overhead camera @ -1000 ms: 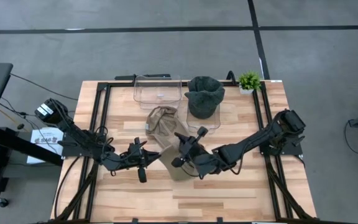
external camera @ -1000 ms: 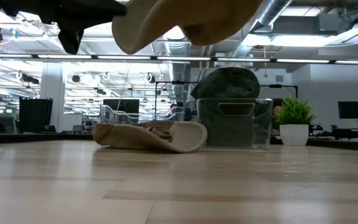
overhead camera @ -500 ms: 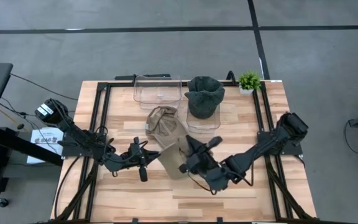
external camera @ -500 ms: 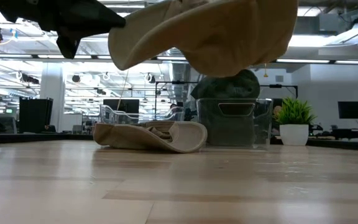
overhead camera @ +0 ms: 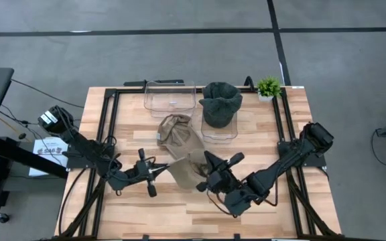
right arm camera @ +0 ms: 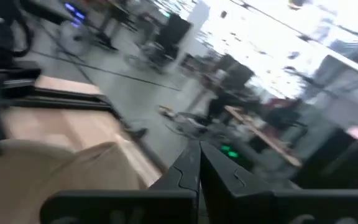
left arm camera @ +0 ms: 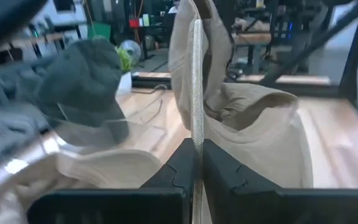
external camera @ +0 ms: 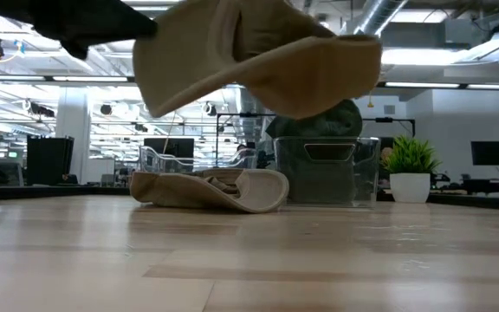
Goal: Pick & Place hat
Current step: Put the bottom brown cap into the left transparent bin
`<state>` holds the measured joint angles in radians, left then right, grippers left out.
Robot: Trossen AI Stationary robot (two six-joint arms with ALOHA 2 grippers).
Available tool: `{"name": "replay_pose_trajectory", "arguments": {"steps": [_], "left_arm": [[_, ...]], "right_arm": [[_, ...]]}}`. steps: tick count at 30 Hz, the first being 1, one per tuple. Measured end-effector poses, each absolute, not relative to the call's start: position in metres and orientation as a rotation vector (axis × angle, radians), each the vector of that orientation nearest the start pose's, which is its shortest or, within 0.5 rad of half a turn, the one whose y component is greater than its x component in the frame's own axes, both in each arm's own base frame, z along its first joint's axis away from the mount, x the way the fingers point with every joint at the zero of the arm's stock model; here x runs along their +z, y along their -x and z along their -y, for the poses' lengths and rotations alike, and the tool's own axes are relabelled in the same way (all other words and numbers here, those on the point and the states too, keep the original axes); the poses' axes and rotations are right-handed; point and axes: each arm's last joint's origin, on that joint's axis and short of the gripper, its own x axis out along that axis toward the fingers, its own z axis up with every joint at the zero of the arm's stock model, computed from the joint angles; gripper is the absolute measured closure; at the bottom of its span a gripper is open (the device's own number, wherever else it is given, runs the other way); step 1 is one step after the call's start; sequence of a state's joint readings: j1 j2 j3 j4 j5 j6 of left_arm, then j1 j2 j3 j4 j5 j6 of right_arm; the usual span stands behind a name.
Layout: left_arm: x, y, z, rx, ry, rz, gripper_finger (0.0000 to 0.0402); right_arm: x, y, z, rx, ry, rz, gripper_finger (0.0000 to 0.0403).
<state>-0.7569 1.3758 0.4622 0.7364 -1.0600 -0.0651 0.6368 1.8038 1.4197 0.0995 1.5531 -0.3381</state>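
Beige hat (external camera: 258, 65) aloft, brim clamped in left pincer (left arm camera: 196, 163) (right pincer (right arm camera: 197, 163) together, empty).

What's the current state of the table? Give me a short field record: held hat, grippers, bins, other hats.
held hat: tan fabric cap, lifted clear of the wooden table
left gripper: shut on the cap's edge
right gripper: shut, beside the held cap's other side; hold unclear
second hat: tan cap lying on the table in front of the bins
left bin: clear plastic bin, no hat inside
right bin: clear plastic bin holding a dark green hat
other: small potted plant at the far right corner
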Motion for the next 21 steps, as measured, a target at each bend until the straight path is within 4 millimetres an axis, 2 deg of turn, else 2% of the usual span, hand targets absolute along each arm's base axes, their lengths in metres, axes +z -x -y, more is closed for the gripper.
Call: {"name": "replay_pose_trajectory", "arguments": {"steps": [5,12,21], "left_arm": [[0.191,-0.186,0.161,0.332,-0.269,-0.118,0.0385],[0.192,-0.17,0.17,0.437,-0.47,-0.147,0.0385],[0.193,-0.156,0.179,0.484,-0.5,-0.145,0.0385]], "right_arm": [[0.29,-0.332,-0.219,-0.663,0.47,-0.285,0.0403],[0.275,-0.333,-0.222,-0.333,0.302,-0.404,0.0403],[0.27,-0.332,-0.219,-0.324,0.224,-0.443,0.0403]]}}
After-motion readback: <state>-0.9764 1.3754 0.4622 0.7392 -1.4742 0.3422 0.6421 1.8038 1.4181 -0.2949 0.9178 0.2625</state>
